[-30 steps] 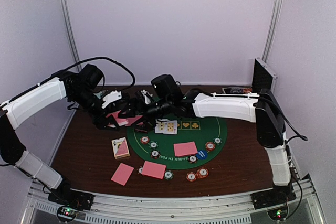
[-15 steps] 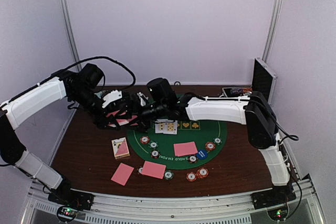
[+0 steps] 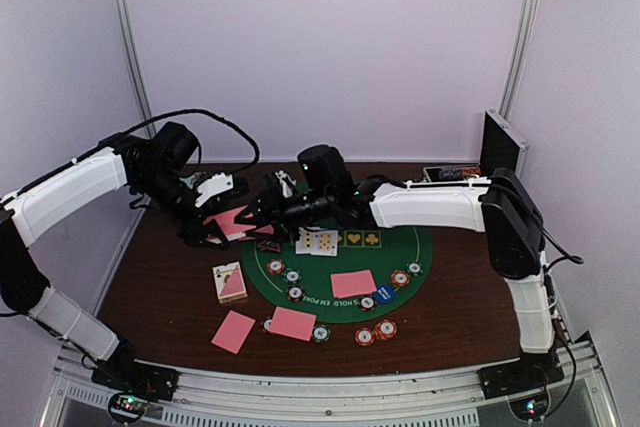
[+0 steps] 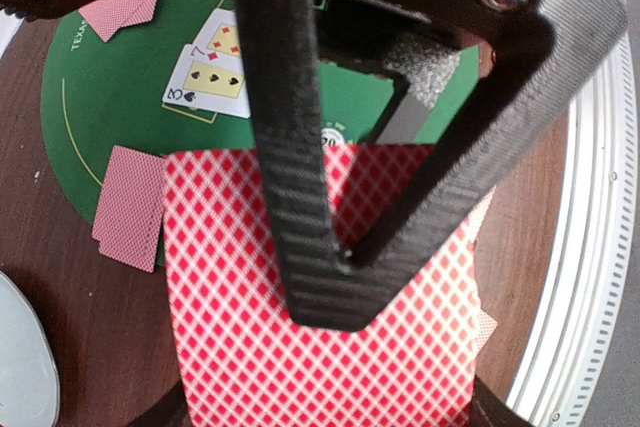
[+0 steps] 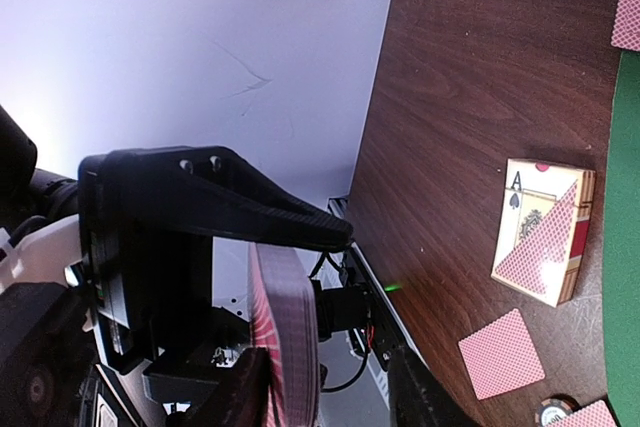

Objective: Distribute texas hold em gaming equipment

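Dealing step: deck [image 4: 230, 337] clamped in left end effector [image 4: 330, 307], above table [image 3: 170, 292] beside mat [image 3: 405, 247]; right end effector [image 5: 325, 392] apart, astride deck edge. Next: pinching off one card only.
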